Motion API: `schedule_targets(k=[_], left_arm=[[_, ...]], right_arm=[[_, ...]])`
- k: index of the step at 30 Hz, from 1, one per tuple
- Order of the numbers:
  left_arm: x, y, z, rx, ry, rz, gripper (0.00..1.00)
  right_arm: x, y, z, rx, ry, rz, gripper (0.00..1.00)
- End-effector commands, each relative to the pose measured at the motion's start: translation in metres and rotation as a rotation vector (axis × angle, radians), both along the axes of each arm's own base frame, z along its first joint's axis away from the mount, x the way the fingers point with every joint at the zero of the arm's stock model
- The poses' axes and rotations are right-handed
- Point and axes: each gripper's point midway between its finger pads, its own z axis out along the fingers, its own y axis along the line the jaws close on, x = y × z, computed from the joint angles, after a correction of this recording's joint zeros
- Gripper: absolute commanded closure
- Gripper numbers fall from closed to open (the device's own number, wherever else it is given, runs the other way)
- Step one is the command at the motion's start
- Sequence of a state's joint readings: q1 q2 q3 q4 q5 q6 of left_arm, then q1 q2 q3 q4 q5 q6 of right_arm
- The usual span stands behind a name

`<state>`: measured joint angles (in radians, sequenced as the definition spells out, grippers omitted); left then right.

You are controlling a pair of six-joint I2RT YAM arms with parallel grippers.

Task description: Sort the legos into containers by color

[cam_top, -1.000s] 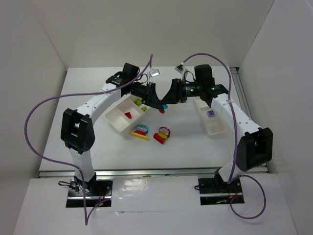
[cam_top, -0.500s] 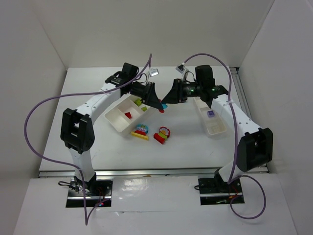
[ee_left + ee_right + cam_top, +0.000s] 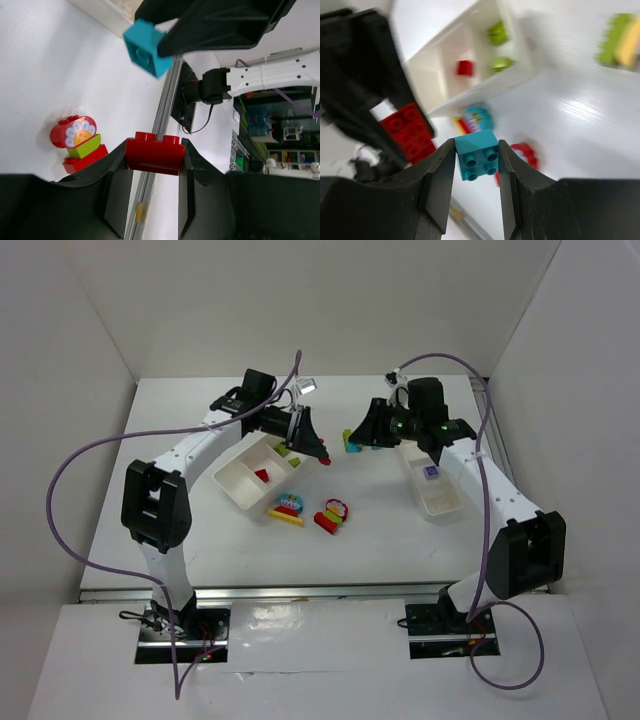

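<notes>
We hold two bricks aloft, apart, for separate compartments: left gripper (image 3: 320,454) clamps the red brick (image 3: 154,155) at 3 o'clock of the wide tray (image 3: 236,486), right gripper (image 3: 352,440) pinches the cyan brick (image 3: 477,154) at 10 o'clock of the narrow tray (image 3: 441,503).

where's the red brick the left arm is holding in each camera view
Top external: red brick at the tip of the left fingers, right of the wide tray.
Left wrist: bottom centre, clamped between the fingers.
Right wrist: left of centre, blurred, beside the cyan brick in the right fingers.
Shared landmark: the flower-topped stack, left of the brick in the left wrist view.
</notes>
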<state>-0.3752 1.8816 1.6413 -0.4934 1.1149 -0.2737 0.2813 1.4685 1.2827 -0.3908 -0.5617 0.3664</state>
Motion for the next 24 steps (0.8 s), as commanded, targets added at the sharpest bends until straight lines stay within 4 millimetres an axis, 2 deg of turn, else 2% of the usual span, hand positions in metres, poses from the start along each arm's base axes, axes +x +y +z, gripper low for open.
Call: schedule_targets(k=[1,2,4,5,6,8,10,14,16,17,18,19,23,24], left_arm=[[0.008,0.009,0.007,0.026,-0.033,0.066,1.00],[0.011,0.010,0.006,0.048,-0.028,0.091,1.00],[0.020,0.017,-0.003,0.141,-0.021,0.171,1.00],[0.024,0.019,-0.010,0.177,-0.007,0.195,1.00],[0.025,0.023,-0.016,0.210,0.003,0.218,1.00],[0.030,0.032,-0.024,0.287,0.008,0.274,1.00],[0.035,0.042,-0.024,0.344,-0.022,0.335,1.00],[0.039,0.061,-0.020,0.435,-0.074,0.424,1.00],[0.038,0.068,-0.021,0.470,-0.082,0.454,1.00],[0.041,0.077,-0.022,0.511,-0.103,0.485,1.00],[0.042,0.081,-0.018,0.522,-0.123,0.508,1.00],[0.041,0.085,-0.024,0.552,-0.112,0.518,1.00],[0.046,0.106,-0.020,0.632,-0.164,0.613,1.00],[0.045,0.107,-0.015,0.625,-0.173,0.617,1.00]], right_arm=[[0.012,-0.042,-0.003,-0.132,-0.002,-0.261,1.00],[0.022,-0.068,-0.010,-0.228,0.015,-0.399,1.00],[0.032,-0.094,-0.020,-0.324,0.042,-0.522,1.00],[0.036,-0.104,-0.018,-0.361,0.037,-0.568,1.00],[0.034,-0.120,-0.023,-0.425,0.043,-0.633,1.00],[0.039,-0.133,-0.030,-0.470,0.052,-0.685,1.00],[0.043,-0.150,-0.033,-0.502,0.055,-0.742,1.00],[0.049,-0.166,-0.051,-0.558,0.093,-0.786,1.00],[0.053,-0.167,-0.055,-0.567,0.093,-0.794,1.00],[0.056,-0.166,-0.050,-0.556,0.078,-0.798,1.00],[0.059,-0.167,-0.053,-0.562,0.077,-0.805,1.00],[0.060,-0.167,-0.058,-0.569,0.086,-0.802,1.00],[0.067,-0.179,-0.064,-0.589,0.086,-0.833,1.00],[0.071,-0.178,-0.073,-0.597,0.098,-0.829,1.00]])
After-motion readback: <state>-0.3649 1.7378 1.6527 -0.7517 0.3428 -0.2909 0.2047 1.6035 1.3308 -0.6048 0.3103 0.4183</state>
